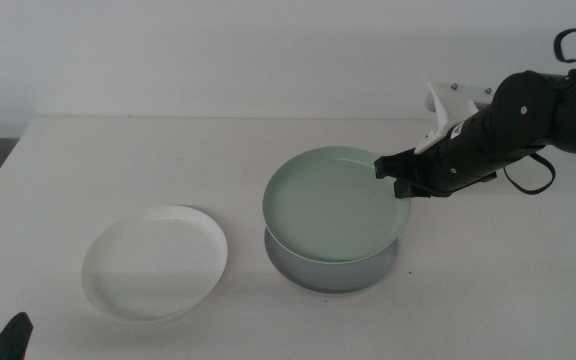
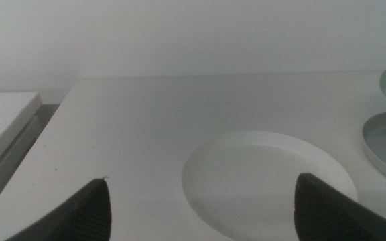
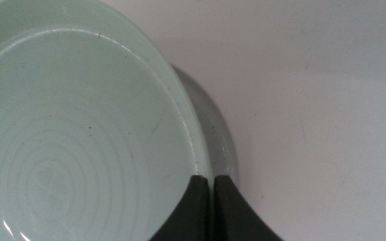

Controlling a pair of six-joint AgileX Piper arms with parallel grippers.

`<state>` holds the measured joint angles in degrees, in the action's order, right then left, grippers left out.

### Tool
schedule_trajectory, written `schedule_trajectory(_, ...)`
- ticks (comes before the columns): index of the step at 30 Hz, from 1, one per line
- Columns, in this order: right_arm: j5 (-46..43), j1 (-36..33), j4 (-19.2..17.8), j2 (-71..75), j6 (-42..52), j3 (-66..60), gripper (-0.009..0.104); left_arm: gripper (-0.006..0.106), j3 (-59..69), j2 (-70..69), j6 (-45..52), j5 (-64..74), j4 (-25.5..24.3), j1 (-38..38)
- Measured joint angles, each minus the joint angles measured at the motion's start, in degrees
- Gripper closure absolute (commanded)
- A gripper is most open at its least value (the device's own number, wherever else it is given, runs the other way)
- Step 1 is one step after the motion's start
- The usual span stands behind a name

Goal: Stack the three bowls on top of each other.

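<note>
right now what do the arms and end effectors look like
The right arm is matte black and bulky, with a white block on its wrist and thin black cables looping off it. Its right end effector has two dark, tapered jaws. Of the left end effector only two dark wedge-shaped jaws with finely ribbed inner faces show.

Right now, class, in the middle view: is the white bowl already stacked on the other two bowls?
No. The white bowl lies alone on the table, apart from the green bowl over the grey bowl.

Middle view high over table (image 1: 68, 150), wrist views low and close, all sharing mint bowl (image 1: 336, 203)
</note>
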<state>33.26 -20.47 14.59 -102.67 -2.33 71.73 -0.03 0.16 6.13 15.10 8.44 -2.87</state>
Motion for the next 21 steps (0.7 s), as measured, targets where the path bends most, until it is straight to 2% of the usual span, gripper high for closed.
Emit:
schedule_trajectory(16, -3.6, 0.0, -0.3, -5.8, -0.4, -0.1, 0.096, 0.007, 0.0, 0.0, 0.0, 0.0, 0.0, 0.0)
schedule_trajectory(17, -3.6, 0.0, -0.3, -5.8, -0.4, -0.1, 0.086, 0.007, 0.0, 0.0, 0.0, 0.0, 0.0, 0.0)
schedule_trajectory(21, -3.7, 0.0, -0.3, -5.8, -0.4, -0.1, 0.059, 0.007, 0.0, 0.0, 0.0, 0.0, 0.0, 0.0)
